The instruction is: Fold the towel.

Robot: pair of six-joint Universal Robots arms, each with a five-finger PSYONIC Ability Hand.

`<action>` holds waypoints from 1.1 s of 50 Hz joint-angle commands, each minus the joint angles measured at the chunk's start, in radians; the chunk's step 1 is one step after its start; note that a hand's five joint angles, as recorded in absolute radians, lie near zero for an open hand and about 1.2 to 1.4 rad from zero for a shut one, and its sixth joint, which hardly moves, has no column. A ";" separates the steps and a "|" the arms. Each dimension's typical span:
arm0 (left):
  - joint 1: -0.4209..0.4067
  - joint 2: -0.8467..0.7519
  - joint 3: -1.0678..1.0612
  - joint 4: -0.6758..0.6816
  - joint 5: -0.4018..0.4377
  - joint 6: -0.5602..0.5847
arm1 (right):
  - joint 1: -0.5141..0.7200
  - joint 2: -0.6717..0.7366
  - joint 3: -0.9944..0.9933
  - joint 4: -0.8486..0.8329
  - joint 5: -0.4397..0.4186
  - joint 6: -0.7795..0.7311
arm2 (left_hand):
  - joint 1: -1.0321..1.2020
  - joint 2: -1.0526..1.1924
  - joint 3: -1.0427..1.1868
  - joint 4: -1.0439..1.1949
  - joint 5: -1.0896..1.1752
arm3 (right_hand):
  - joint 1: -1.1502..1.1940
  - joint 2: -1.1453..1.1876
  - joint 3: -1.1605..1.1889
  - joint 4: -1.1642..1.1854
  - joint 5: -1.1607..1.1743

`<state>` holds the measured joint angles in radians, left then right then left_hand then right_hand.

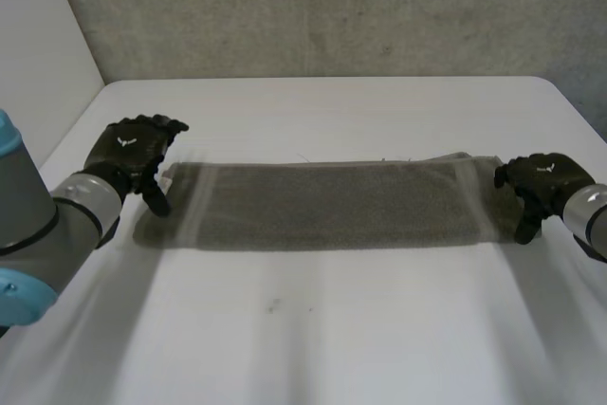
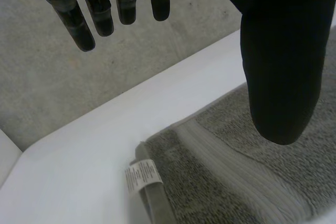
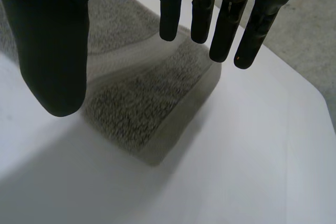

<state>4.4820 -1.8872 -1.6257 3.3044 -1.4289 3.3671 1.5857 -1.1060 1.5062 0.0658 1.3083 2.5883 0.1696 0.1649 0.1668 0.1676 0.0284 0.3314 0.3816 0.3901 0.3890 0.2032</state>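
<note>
A grey-green towel (image 1: 322, 206) lies folded into a long strip across the middle of the white table (image 1: 313, 329). My left hand (image 1: 133, 154) hovers over the strip's left end, fingers (image 2: 79, 19) straight and apart from the thumb, holding nothing. Under that hand the towel's end (image 2: 236, 182) shows its woven band and a white care label (image 2: 142, 175) at the corner. My right hand (image 1: 541, 182) is at the strip's right end, open, with fingers (image 3: 226, 30) spread above the towel's corner (image 3: 152, 108) and nothing between them.
A grey wall (image 1: 322, 7) rises behind the table's far edge, and a white panel (image 1: 38, 45) stands at the left. Bare tabletop lies in front of the towel and behind it.
</note>
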 commanded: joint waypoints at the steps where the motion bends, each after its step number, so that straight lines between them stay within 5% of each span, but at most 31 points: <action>1: -0.001 -0.003 -0.062 0.055 0.004 0.000 | -0.050 0.072 0.098 -0.227 -0.040 -0.016 | 0.006 0.010 0.009 0.008 -0.028 | 0.273 0.223 0.214 0.215 0.227; 13: -0.004 -0.012 -0.062 0.057 0.004 0.000 | -0.058 0.130 0.080 -0.264 -0.040 -0.022 | 0.006 0.010 0.009 0.008 -0.028 | 0.511 0.461 0.452 0.453 0.465; 18: -0.004 -0.013 -0.063 0.055 0.004 0.000 | -0.059 0.160 0.065 -0.256 -0.029 -0.069 | 0.006 0.010 0.009 0.008 -0.028 | 1.064 1.013 1.005 1.006 1.017; 22: -0.001 -0.012 -0.065 0.055 0.004 0.000 | -0.085 0.144 0.063 -0.264 0.003 -0.091 | 0.006 0.010 0.009 0.008 -0.028 | 1.065 1.015 1.006 1.007 1.019; 29: 0.002 -0.004 -0.077 0.055 0.004 0.000 | -0.173 0.069 0.017 -0.290 0.207 -0.140 | 0.006 0.010 0.009 0.008 -0.028 | 1.065 1.015 1.006 1.007 1.019; 38: 0.003 -0.003 -0.075 0.055 0.004 0.000 | -0.210 0.043 -0.043 -0.279 0.218 -0.224 | 0.006 0.010 0.009 0.008 -0.028 | 1.065 1.015 1.006 1.007 1.019; 49: 0.005 -0.001 -0.077 0.055 0.004 0.000 | 0.200 -0.034 -0.155 -0.287 0.198 -0.166 | 0.006 0.010 0.009 0.008 -0.028 | 1.065 1.015 1.006 1.007 1.019; 55: 0.005 0.000 -0.078 0.055 0.004 0.000 | 0.465 0.058 -0.213 -0.307 0.091 -0.160 | 0.006 0.010 0.009 0.008 -0.028 | 1.065 1.015 1.006 1.007 1.019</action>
<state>4.4869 -1.8887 -1.7024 3.3595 -1.4250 3.3671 1.8201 -1.1265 1.3452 -0.2240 1.4895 2.4205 0.1696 0.1651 0.1668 0.1675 0.0284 0.9474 1.1680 1.1866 1.1896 0.9749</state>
